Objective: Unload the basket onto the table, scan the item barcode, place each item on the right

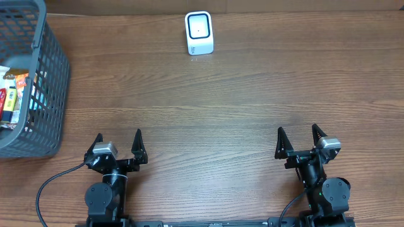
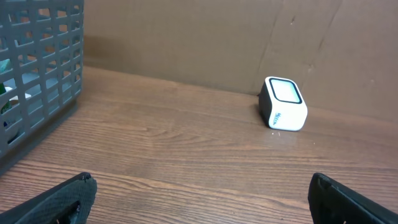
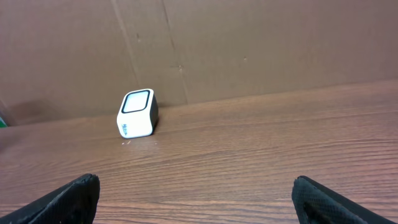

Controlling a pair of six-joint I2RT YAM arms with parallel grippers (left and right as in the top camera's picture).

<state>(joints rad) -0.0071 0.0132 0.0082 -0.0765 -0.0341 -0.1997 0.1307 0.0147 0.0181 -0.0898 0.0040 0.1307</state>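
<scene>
So, key relation: items (image 1: 11,94) lie in the basket (image 1: 47,107) at the far-left table edge, ahead and to the left of the left gripper (image 1: 118,137), well apart from it.
Nearer arm: left. The right gripper (image 1: 298,131) is across the table, well away from the basket.
Left claw: fingers spread wide, holding nothing, raised at the near edge.
Right claw: same, wide and empty.
Scanner (image 1: 199,33): white box with a dark-framed window, far centre, roughly between the two arms and well apart from the basket.
Item look: small packets in orange, yellow, red and white, packed together and partly cut off by the frame.
Long axis: cannot tell, too small and hidden by the basket wall.
Barcode: not visible in any view.
Likely next move: left arm reaches over the rim and down from above.
</scene>
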